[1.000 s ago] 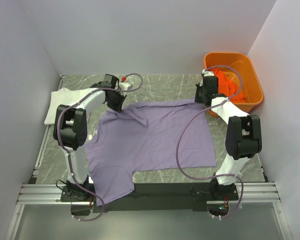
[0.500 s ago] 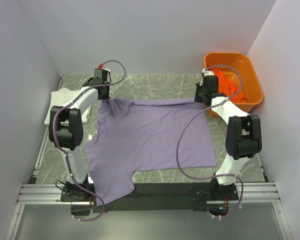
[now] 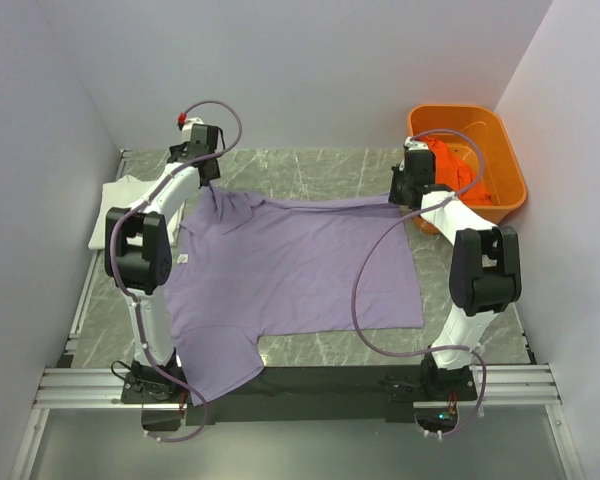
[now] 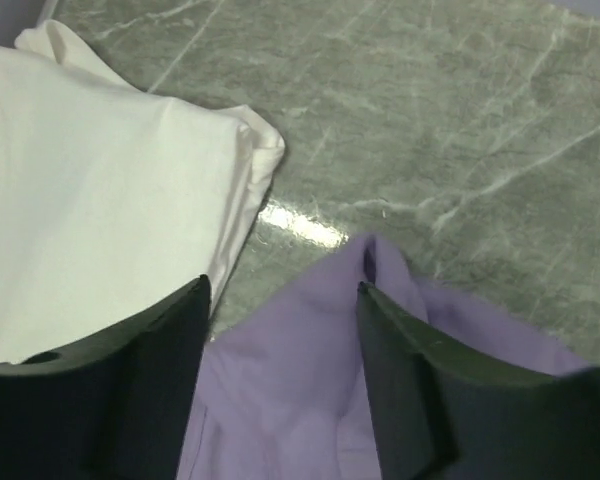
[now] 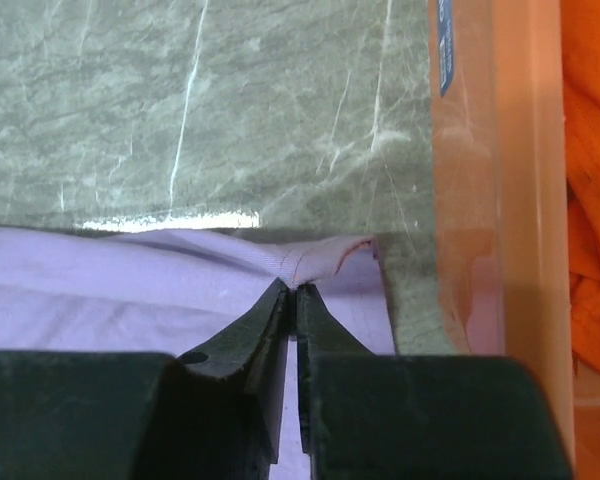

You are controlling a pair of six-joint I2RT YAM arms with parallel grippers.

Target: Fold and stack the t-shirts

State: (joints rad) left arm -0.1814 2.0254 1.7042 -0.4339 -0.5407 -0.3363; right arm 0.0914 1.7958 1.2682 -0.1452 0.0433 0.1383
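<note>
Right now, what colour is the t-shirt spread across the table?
The t-shirt is lavender-purple, clearest from top external.

**Top view:** bright, even light from overhead. Only soft, short shadows fall beneath the arms (image 3: 140, 250) onto the counter (image 3: 320, 175), and focus is sharp throughout.

**Left wrist view:** a white glare patch lies on the counter beside the white t-shirt (image 4: 90, 200), which is itself nearly washed out. The left claw (image 4: 280, 292) appears dark and soft-edged.

**Right wrist view:** a glare strip runs along the edge of the lavender t-shirt (image 5: 130, 285). The right claw (image 5: 292, 290) is black, featureless and slightly blurred.
</note>
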